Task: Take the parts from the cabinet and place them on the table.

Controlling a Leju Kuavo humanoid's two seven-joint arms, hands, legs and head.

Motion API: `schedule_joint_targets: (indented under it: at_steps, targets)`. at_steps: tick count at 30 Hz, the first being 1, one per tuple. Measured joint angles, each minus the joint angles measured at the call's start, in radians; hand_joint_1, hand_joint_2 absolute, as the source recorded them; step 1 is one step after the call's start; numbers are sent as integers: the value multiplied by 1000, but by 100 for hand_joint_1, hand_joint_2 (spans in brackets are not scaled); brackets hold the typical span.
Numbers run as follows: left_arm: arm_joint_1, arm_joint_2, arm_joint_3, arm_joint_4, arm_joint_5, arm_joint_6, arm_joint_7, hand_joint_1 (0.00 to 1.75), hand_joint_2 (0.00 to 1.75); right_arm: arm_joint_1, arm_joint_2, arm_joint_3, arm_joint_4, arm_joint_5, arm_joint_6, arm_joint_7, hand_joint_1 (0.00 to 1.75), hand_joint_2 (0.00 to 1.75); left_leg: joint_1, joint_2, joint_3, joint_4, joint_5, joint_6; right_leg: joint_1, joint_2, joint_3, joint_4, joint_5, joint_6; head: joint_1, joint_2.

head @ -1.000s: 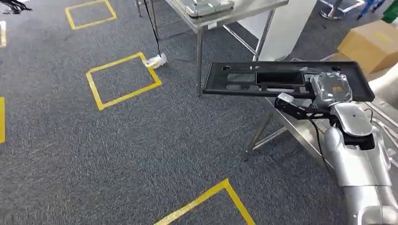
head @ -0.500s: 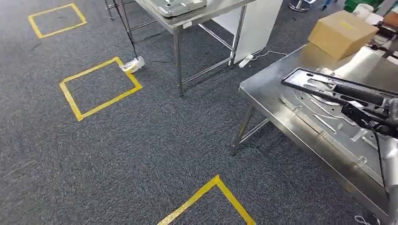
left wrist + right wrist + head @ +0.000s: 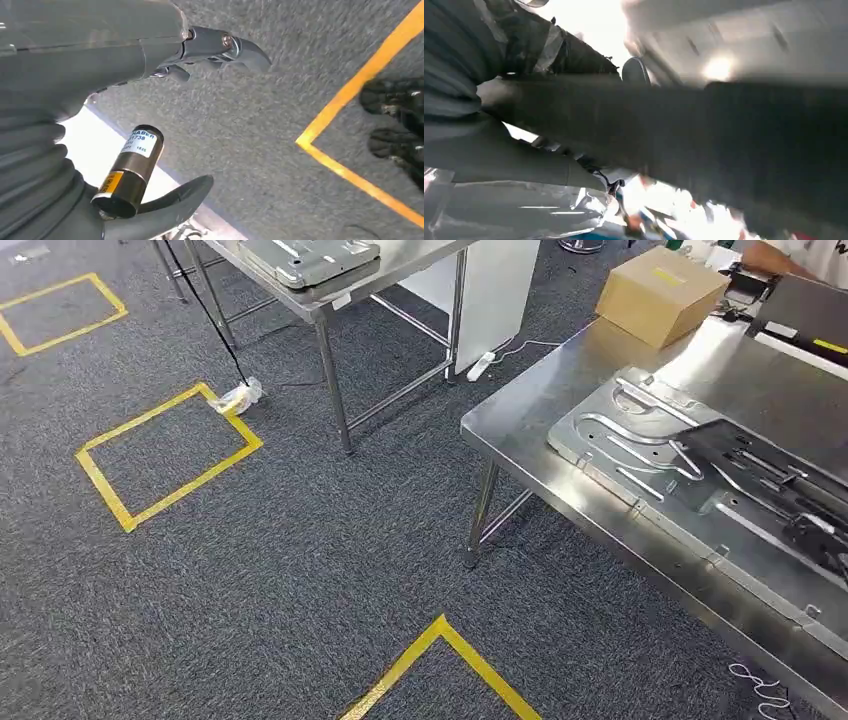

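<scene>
I'm reading the nearest steel worktop (image 3: pixel 520 425) as the drop site; a big pressed metal panel (image 3: pixel 640 455) already lies flat on it, taking up much of the near end.

The part in transit is a long black moulded tray (image 3: pixel 760 475), seen in the head view low over that panel and running off toward the right edge of the picture. My guess is rigid plastic, light for its size, with cut-outs and ribs. It is broad and flat, so it will want to swing and twist if held at one end. Best hold looks like the long rim or a cut-out edge, near the middle of its length.

In the right wrist view the right robot hand (image 3: pixel 524 120) wraps the tray's dark edge, grey thumb on one face and fingers behind, so it is carrying it. The view is blurred and I cannot judge how secure the hold is.

The left robot hand (image 3: pixel 150 125) hangs over carpet, fingers apart, nothing in it.

In the way:
- the metal panel under the tray
- a cardboard box (image 3: pixel 660 292) at the far end of the worktop
- a person's arm (image 3: pixel 775 258) beyond it

A second steel worktop (image 3: pixel 330 295) stands well apart, and yellow floor tape (image 3: pixel 165 445) marks the carpet
</scene>
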Motion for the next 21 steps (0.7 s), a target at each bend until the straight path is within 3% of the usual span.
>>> schedule_joint_targets:
  at_steps: [1,5,6,11,12,16,19,21]
  targets:
    - [-2,1,0,0,-12,3,-2,0,175,16,4,-12,6,0,8,2,175,175,0,0,1,-4,3,-6,5,0,0,3,-4,-3,0,0]
    - [-17,7,0,0,-35,0,-3,0,175,32,31,-50,19,7,9,11,175,175,-5,1,3,-4,1,-2,0,0,3,-1,-2,0,0,0]
    - [-20,8,0,0,-36,-1,-3,0,175,32,36,-57,22,9,9,12,0,0,-5,1,4,-4,1,-2,1,0,5,-2,-2,0,0,0]
    - [-29,13,0,0,-76,4,-16,0,175,32,55,-77,25,21,35,12,0,0,-5,1,6,-4,1,0,1,0,8,-5,-1,3,0,0]
    - [-32,17,0,0,-97,5,-23,0,0,29,63,-77,25,21,40,13,0,0,-4,1,6,-4,1,0,1,0,10,-6,-1,3,0,0]
    - [-68,50,-26,0,-226,24,-44,0,0,-19,154,-47,22,21,56,42,0,0,3,9,7,-4,-3,-3,5,7,16,-8,0,3,1,0]
    - [-113,59,-47,0,-272,39,-33,0,0,-83,267,35,7,21,69,75,0,0,5,33,14,-4,-5,-5,7,30,15,-8,5,2,0,0]
    - [-137,61,-52,0,-282,43,-32,0,0,-103,319,82,-1,21,84,85,0,0,5,33,18,-4,-4,-6,8,30,16,-7,6,1,0,0]
